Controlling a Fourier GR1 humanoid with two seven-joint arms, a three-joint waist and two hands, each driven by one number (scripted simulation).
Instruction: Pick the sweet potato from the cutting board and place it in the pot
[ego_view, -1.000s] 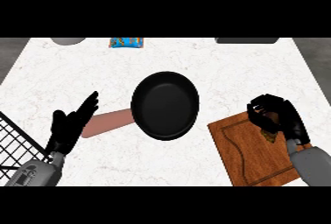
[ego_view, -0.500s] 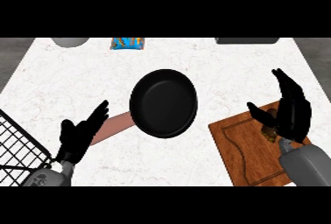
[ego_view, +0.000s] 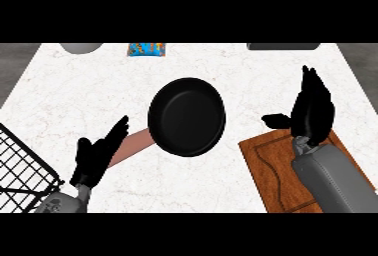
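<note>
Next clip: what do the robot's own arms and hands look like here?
Two smooth, rounded grey forearms rise from the lower edge. Each ends in a matte black robot hand with slender fingers and a thumb: the left robot hand and the right robot hand. A small grey wrist section joins hand and forearm. No cables or sleeves show.

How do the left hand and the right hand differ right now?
The left hand sits low beside the pan's brown handle; the right hand is raised higher, over the cutting board's far edge. The left hand's fingers slant right, the right hand's point straight up. Both are open and hold nothing.
</note>
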